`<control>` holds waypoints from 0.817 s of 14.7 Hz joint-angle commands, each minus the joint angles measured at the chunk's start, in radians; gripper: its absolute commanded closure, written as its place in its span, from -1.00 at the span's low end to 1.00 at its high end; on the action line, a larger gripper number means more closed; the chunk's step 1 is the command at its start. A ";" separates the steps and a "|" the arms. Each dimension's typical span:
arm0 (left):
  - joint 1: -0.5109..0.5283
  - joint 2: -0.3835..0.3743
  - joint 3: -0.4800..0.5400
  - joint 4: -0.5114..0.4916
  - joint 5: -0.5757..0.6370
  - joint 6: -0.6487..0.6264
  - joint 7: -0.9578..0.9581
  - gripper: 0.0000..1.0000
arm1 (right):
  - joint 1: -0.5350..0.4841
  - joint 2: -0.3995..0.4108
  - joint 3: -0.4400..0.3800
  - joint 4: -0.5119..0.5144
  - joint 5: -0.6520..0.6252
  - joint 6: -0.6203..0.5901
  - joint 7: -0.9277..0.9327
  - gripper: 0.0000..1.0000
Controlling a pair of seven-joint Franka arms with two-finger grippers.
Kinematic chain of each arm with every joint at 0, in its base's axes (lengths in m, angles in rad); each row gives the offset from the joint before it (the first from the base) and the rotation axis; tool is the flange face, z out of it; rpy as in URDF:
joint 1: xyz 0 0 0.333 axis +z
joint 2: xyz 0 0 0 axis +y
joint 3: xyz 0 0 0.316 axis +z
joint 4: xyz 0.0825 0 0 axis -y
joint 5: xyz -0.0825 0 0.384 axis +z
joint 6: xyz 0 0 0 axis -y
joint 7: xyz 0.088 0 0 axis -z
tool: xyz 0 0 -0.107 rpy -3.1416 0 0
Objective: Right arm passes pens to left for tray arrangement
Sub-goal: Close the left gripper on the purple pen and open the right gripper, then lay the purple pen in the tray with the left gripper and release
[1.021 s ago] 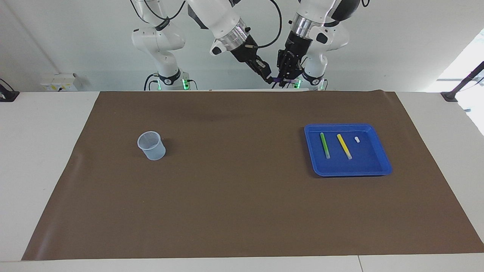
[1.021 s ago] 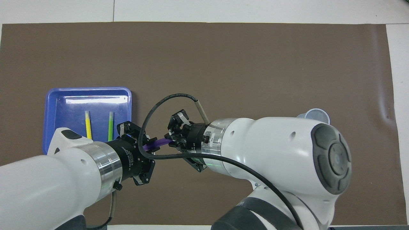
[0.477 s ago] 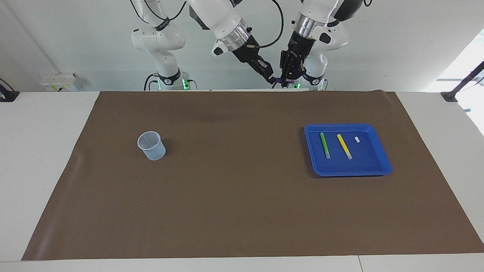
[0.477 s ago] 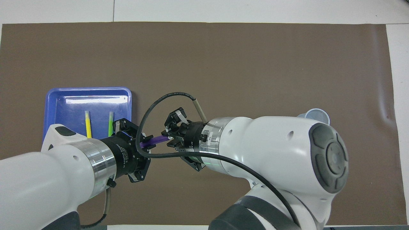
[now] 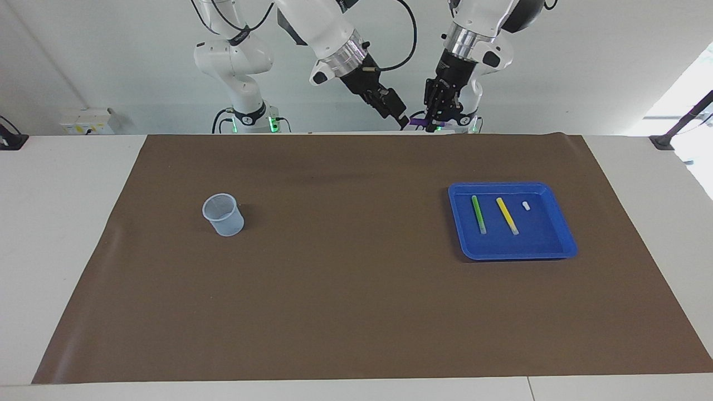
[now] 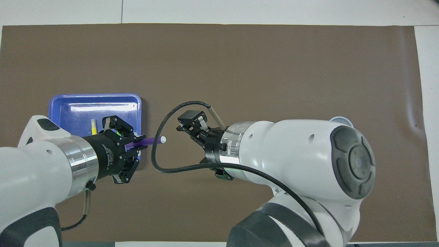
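Observation:
My left gripper (image 5: 433, 122) is shut on the purple pen (image 5: 418, 120) and holds it level in the air over the mat. In the overhead view this gripper (image 6: 136, 144) covers the blue tray's (image 6: 55, 103) corner, and the purple pen (image 6: 147, 141) sticks out toward my right gripper (image 6: 191, 120), pale end first. My right gripper (image 5: 401, 116) is open, a short gap away from the pen. The green pen (image 5: 478, 214) and the yellow pen (image 5: 507, 216) lie side by side in the tray (image 5: 512, 255).
A tiny white pellet (image 5: 525, 205) lies in the tray beside the yellow pen. A translucent pale-blue cup (image 5: 223, 214) stands on the brown mat toward the right arm's end. In the overhead view the right arm hides most of it.
My right gripper has let go of the purple pen. My left gripper has carried the pen toward the tray.

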 commanded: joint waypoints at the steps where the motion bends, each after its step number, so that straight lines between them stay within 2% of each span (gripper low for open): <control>1: 0.031 0.017 0.049 -0.024 0.002 -0.055 0.303 1.00 | -0.020 0.002 -0.060 -0.001 -0.077 -0.111 -0.170 -1.00; 5: 0.040 0.088 0.135 -0.053 0.002 -0.087 0.748 1.00 | -0.019 0.002 -0.190 0.012 -0.258 -0.254 -0.449 -1.00; 6: 0.073 0.100 0.141 -0.070 0.004 -0.087 0.860 1.00 | -0.012 0.000 -0.222 0.014 -0.313 -0.271 -0.511 -1.00; 10: 0.210 0.164 0.143 -0.115 0.010 -0.078 1.328 1.00 | -0.003 -0.003 -0.351 0.012 -0.437 -0.284 -0.764 -1.00; 12: 0.236 0.215 0.143 -0.132 0.083 -0.052 1.515 1.00 | -0.005 0.000 -0.411 0.008 -0.490 -0.279 -0.885 -1.00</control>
